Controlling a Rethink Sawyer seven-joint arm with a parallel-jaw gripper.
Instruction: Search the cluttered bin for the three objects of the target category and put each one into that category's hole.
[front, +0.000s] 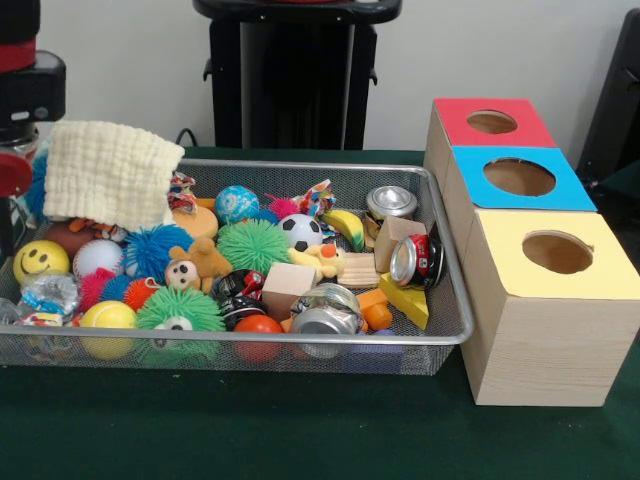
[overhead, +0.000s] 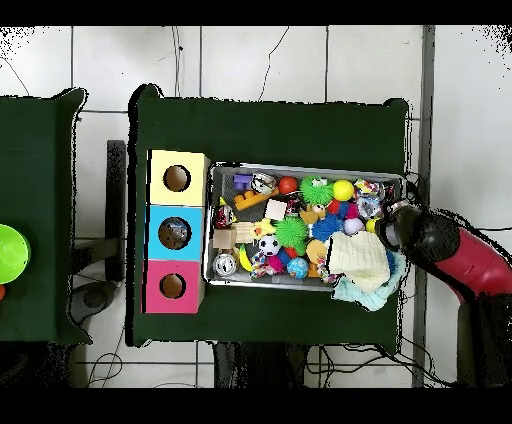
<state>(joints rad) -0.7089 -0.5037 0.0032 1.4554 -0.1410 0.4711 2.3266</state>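
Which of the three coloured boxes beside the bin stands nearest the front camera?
The yellow-topped box. In the front view it stands lowest and foremost, with the blue-topped box behind it and the red-topped box farthest back.

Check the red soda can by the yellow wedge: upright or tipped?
Tipped. The red soda can lies on its side in the mesh bin, its silver top end facing the camera, resting by the yellow wedge.

- The front view looks from low and close across the green table (front: 300, 430), facing the bin (front: 440, 335) and the box with three holes (front: 540, 330)
- The overhead view looks straight down from high up and far away
- Both views show the bin (overhead: 305, 168), box (overhead: 178, 232) and table (overhead: 270, 125)
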